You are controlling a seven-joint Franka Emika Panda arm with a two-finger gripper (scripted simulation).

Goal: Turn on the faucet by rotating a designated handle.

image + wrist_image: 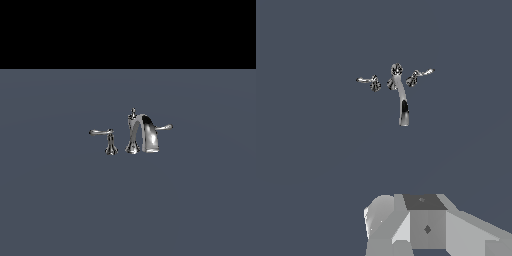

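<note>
The faucet [142,132] stands at the centre of the exterior view on the bare grey desk [60,200]. Its handle [102,132], a level lever on its own small pedestal, sits just left of the spout in that frame. In the wrist view the handle [367,80] lies in the upper middle, well apart from the arm's body at the bottom edge. The pincer's fingertips are out of sight, so I cannot tell its opening. The step in hand seems to be the approach; next, the arm must close on the lever.
</note>
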